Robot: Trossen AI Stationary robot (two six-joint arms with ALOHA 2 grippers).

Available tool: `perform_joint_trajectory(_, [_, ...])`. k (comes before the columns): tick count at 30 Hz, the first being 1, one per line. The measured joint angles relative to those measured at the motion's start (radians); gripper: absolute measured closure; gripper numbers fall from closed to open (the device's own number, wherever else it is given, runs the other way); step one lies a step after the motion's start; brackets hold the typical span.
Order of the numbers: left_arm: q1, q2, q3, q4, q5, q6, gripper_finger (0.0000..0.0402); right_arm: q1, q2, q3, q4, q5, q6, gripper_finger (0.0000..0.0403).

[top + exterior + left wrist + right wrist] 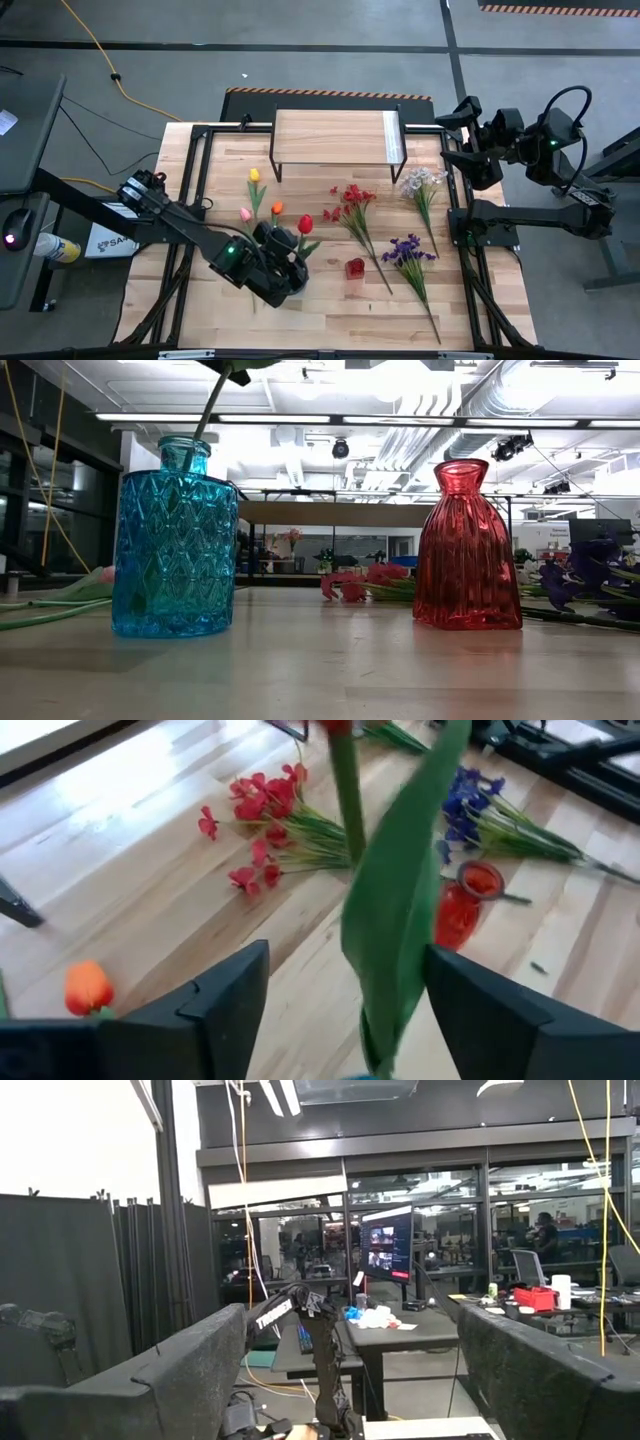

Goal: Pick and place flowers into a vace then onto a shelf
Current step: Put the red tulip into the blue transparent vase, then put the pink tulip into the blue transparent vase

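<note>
A red tulip (305,224) stands with its green stem (207,415) stuck into the mouth of a blue glass vase (175,550). My left gripper (345,1010) is open above that vase, one finger on either side of the stem and leaf (395,920). In the high view my left gripper (290,255) hides the blue vase. A red vase (355,268) stands to its right. Yellow (254,176), pink (245,214) and orange (277,208) tulips lie on the table. The shelf (335,135) stands at the far edge. My right gripper (350,1370) is open, raised at the far right. My left gripper stands open around the red tulip's stem, fingers slanting down from the table's left. The broad leaf (425,890) runs close by one finger (480,1010); I cannot tell whether it touches.
Red (352,197), white (422,182) and purple (408,250) blossom sprigs lie right of centre, stems toward the near edge. Black frame rails (195,190) run along the table's sides. Bare wood lies along the near edge.
</note>
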Motion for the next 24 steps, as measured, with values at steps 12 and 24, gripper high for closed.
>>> perform_joint_trajectory(12, [-0.04, -0.032, 0.002, -0.006, 0.02, 0.005, 0.0085, 0.0, 0.001, 0.0, 0.0, 0.0, 0.001, 0.0049])
perform_joint_trajectory(24, [-0.077, -0.063, 0.002, -0.072, 0.025, 0.001, 0.0085, 0.001, 0.001, 0.0, 0.0, -0.008, 0.008, 0.0049])
